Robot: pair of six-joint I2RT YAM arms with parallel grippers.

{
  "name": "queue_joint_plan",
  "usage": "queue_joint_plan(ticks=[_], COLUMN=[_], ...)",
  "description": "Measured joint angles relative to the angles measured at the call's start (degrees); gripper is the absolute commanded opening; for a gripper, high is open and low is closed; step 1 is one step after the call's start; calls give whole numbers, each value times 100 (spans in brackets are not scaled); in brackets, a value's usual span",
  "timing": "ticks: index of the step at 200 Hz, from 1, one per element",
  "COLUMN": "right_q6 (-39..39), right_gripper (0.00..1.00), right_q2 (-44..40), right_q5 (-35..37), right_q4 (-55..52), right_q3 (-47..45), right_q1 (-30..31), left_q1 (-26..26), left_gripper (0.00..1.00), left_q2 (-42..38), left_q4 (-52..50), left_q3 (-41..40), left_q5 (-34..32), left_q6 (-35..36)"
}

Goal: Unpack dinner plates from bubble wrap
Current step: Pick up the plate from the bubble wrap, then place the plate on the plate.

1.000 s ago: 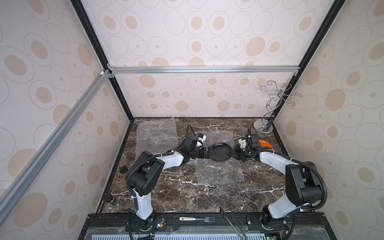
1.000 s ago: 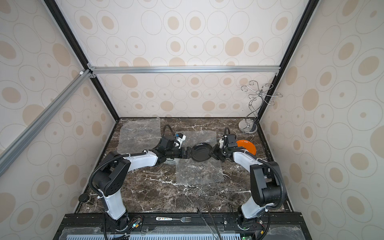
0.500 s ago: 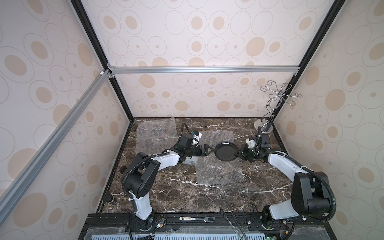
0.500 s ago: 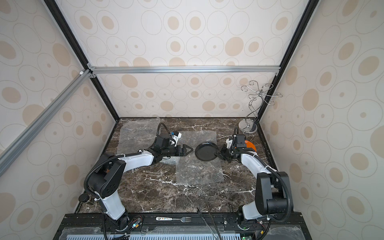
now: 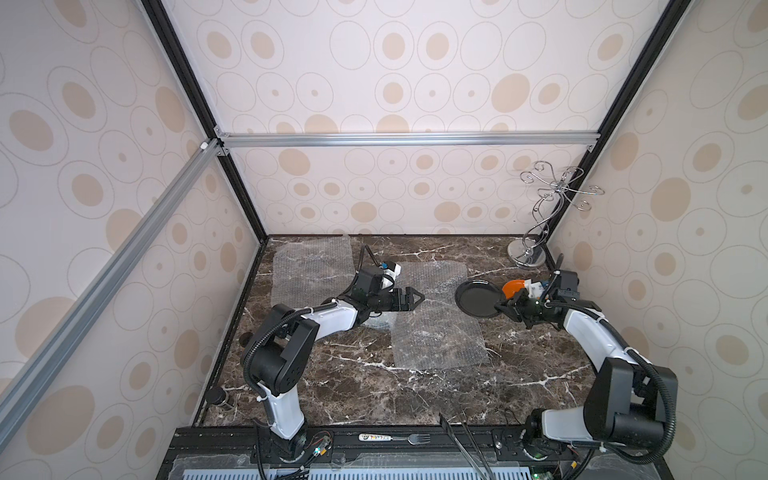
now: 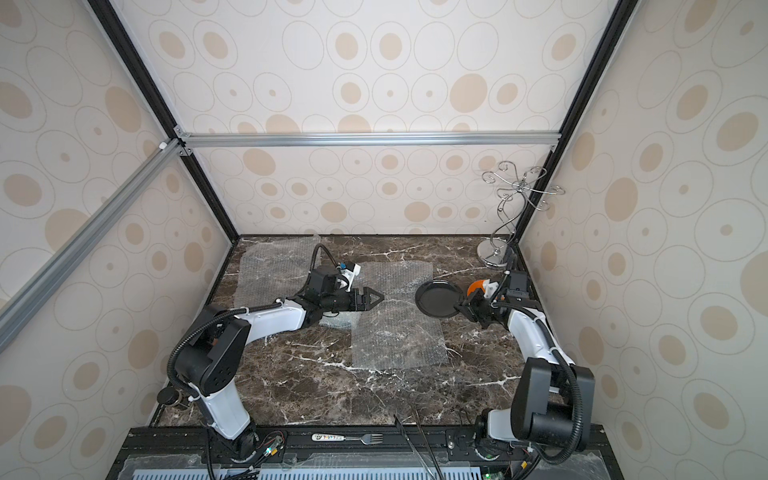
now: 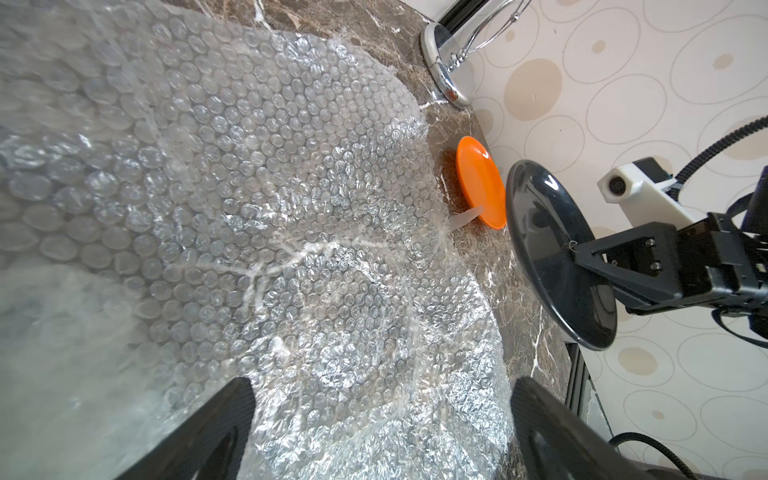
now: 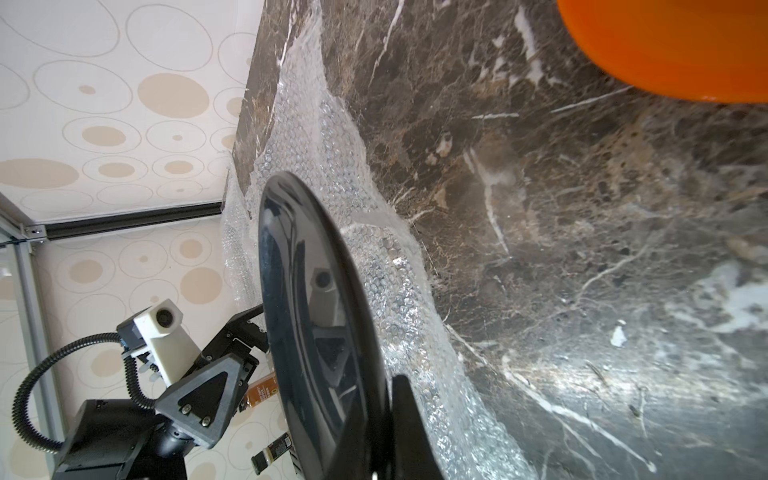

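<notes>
**Plate gripped at the rim, a short way out from the wire stand**

The right gripper [image 5: 503, 308] has its fingers pressed together on the rim of a dark grey plate [image 5: 477, 300]. The plate is bare, free of any wrapping, and is held up off the marble table [image 5: 374, 386].

It sits near the chrome wire stand [image 5: 527, 258], out toward the middle of the table. Closer to the stand lies an orange plate [image 7: 482, 183], flat on the marble and also unwrapped. In both top views it is partly hidden behind the right gripper.

Farther from the stand than the dark plate, the bubble wrap [image 5: 436, 332] is spread flat and open. Its nearest edge comes close to the orange plate without covering it.

The left gripper [image 7: 382, 419] hangs over that wrap with its fingers wide apart and nothing between them. There is a clear gap between it and the dark plate.

A second sheet [image 5: 311, 270] lies flat farthest from the stand, along the same back edge of the table, partly under the left arm.
</notes>
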Motion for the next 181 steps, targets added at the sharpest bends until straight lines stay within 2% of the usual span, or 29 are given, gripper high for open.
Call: queue_joint_plan(ticks=[47,137,181], right_q6=[-175,-184,-168], right_gripper=[0,0,0], right_q2=[125,625,894], right_q5=[-140,378,555], right_q4=[-190,-240,-181], right_q3=[236,455,839], right_q1=[-450,-1003,-1362], left_q1=[0,7,50], left_gripper=[100,100,100], left_q2=[-160,-289,-289], left_q4=[-33,-48,-125], left_q3=[0,-46,-90], left_q5=[-63,-131,-127], left_q6=[0,39,63])
